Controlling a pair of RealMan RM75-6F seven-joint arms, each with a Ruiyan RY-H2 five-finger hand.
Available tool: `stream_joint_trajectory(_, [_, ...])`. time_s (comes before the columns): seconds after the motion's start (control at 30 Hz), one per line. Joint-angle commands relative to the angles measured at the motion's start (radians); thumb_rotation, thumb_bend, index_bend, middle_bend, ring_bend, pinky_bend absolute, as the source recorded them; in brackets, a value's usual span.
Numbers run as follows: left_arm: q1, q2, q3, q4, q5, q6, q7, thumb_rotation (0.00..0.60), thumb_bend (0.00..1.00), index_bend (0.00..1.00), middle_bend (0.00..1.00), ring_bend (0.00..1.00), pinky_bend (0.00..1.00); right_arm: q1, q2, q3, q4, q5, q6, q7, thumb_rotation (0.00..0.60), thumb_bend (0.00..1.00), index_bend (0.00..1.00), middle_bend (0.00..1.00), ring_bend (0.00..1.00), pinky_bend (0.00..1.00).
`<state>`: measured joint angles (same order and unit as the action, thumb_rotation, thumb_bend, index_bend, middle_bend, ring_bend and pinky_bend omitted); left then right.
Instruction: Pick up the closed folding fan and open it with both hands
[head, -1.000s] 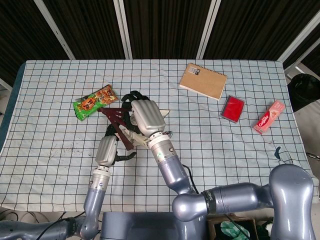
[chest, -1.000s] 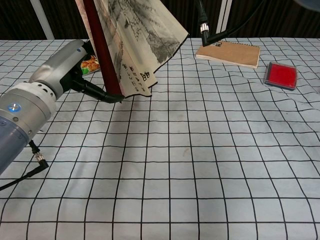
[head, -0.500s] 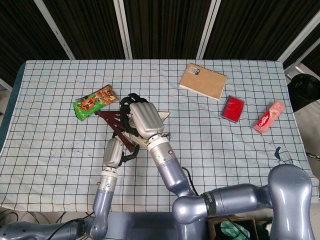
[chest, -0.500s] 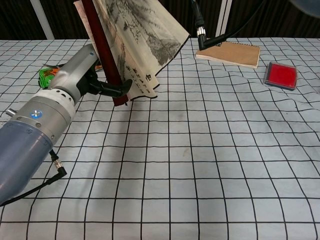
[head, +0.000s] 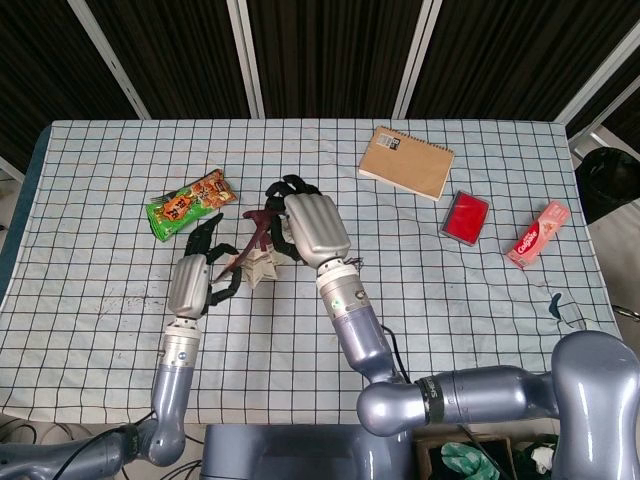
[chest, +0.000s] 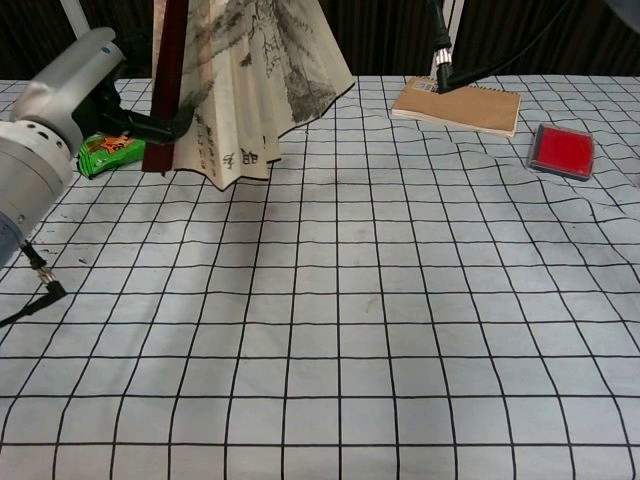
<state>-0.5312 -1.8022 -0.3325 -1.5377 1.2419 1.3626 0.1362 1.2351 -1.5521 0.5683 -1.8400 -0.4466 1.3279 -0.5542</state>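
The folding fan (head: 257, 259) is held above the table between both hands, partly spread. In the chest view its paper leaf (chest: 255, 90) shows an ink painting and its dark red guard stick (chest: 165, 80) stands nearly upright. My left hand (head: 192, 278) grips that guard stick near its lower end, fingers (chest: 150, 128) wrapped around it. My right hand (head: 316, 226) holds the other side of the fan from above, its back hiding the grip. The chest view shows only a cable of the right arm.
A green and orange snack packet (head: 188, 203) lies just behind the left hand. A brown notebook (head: 406, 162), a red box (head: 465, 217) and a pink packet (head: 538, 234) lie to the right on the checked tablecloth (head: 450, 320).
My left hand has swung left with the guard stick, away from the right hand, which shifted slightly right. The fan has spread wider.
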Motion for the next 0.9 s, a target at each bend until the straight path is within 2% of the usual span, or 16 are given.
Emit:
stream_joint_trajectory(0.03, [0.007,0.055,-0.017,-0.032,0.004,-0.005,0.015,0.6,0.46,0.53,0.05,0.0,0.0,-0.01,0.008,-0.006,0.011,-0.009,0.003,0.001,0.6,0.93,0.8,0.27,0.12,0.21])
stream_joint_trajectory(0.33, [0.017,0.161,-0.036,-0.074,-0.005,-0.019,0.031,0.6,0.46,0.53,0.05,0.0,0.0,-0.046,0.048,-0.034,0.039,-0.05,0.014,-0.018,0.6,0.93,0.81,0.27,0.12,0.21])
stream_joint_trajectory(0.57, [0.008,0.232,-0.064,-0.09,-0.001,-0.023,0.044,0.6,0.46,0.53,0.06,0.0,0.0,-0.085,0.086,-0.106,0.084,-0.152,0.05,-0.063,0.6,0.93,0.81,0.27,0.12,0.21])
stream_joint_trajectory(0.9, [-0.03,0.271,-0.108,-0.065,-0.032,-0.045,0.064,0.6,0.46,0.53,0.06,0.0,0.0,-0.151,0.077,-0.16,0.195,-0.246,0.077,-0.024,0.6,0.93,0.81,0.27,0.12,0.21])
